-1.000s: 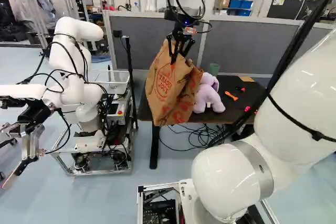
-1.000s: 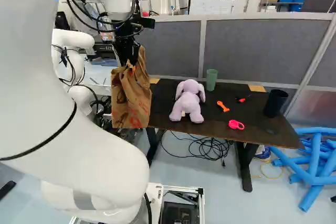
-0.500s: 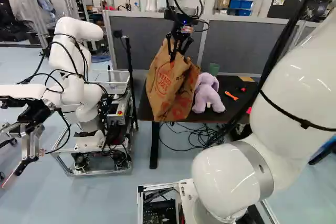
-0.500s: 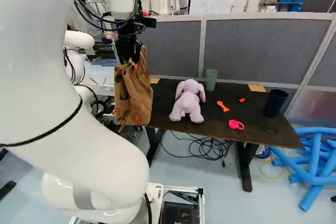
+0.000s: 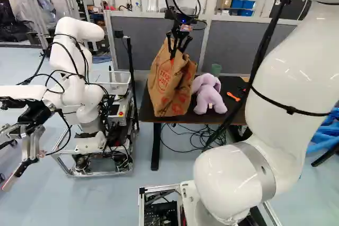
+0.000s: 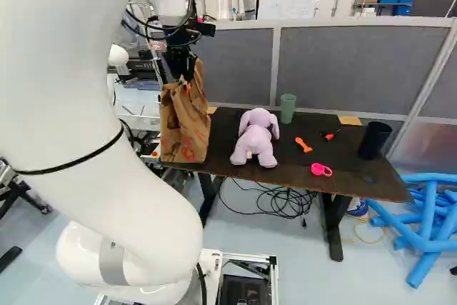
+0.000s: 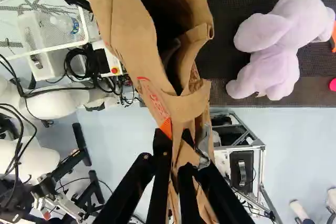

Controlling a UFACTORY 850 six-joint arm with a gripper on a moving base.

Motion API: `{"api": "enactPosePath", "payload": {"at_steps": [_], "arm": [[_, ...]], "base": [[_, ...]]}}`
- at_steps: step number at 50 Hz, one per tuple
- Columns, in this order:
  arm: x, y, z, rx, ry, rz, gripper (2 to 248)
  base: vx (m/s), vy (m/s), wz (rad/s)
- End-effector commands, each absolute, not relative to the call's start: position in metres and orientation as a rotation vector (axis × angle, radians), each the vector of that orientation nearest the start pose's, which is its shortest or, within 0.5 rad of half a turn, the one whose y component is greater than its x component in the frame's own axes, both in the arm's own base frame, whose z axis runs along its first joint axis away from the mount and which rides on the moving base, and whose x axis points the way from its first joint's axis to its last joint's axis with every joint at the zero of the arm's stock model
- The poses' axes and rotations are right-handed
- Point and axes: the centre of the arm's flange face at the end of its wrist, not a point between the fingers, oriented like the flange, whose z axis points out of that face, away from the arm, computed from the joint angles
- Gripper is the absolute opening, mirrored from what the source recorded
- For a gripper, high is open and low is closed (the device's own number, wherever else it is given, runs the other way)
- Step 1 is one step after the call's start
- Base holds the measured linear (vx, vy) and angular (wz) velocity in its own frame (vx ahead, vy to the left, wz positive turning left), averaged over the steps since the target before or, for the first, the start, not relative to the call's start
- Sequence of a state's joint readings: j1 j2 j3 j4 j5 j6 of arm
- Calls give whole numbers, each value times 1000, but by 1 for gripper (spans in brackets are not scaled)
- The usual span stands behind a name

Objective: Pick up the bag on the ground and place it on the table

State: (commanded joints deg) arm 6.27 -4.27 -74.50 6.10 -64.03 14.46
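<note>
The left base view shows the paper bag (image 5: 168, 88) broadly, with red print on the side turned to that camera, while the right base view shows the same bag narrower and more crumpled. Only the right base view gives the whole black cup (image 6: 374, 141) near the far end of the table (image 6: 285, 176); the pink ring (image 6: 315, 169) shows there in full, is hidden in the left base view and only edges into the wrist view. The wrist view alone looks into the bag's open mouth, dark inside, and shows a bottle (image 7: 64, 23) in a mesh basket (image 7: 47, 1) beside the bag. The bag's long axis runs nearly upright, with a slight lean in the left base view, its mouth up and its bottom down. The gripper (image 5: 177, 55) has hold of the bag by its upper edge: in the wrist view the fingers (image 7: 161, 145) stand a narrow gap apart with folded paper between them. The bag is at the end of the table nearest another robot (image 5: 87, 96), beside the purple stuffed elephant (image 6: 255, 139); its lower part overlaps the tabletop in both base views, but whether its bottom touches the table I cannot tell.
</note>
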Motion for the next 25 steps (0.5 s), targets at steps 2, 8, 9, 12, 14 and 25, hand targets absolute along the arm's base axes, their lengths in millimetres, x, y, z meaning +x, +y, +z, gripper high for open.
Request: {"api": "enactPosePath", "payload": {"at_steps": [2,8,9,12,14,25], "arm": [[490,62,661,-3010,279,-135,21],[500,63,661,-3010,280,-134,21],[501,63,661,-3010,280,-133,21],[506,63,661,-3010,281,-129,21],[509,63,661,-3011,281,-126,21],[525,65,661,-3014,281,-105,21]], "base": [[0,0,0],[0,0,0],[0,0,0],[0,0,0],[0,0,0],[0,0,0]]}}
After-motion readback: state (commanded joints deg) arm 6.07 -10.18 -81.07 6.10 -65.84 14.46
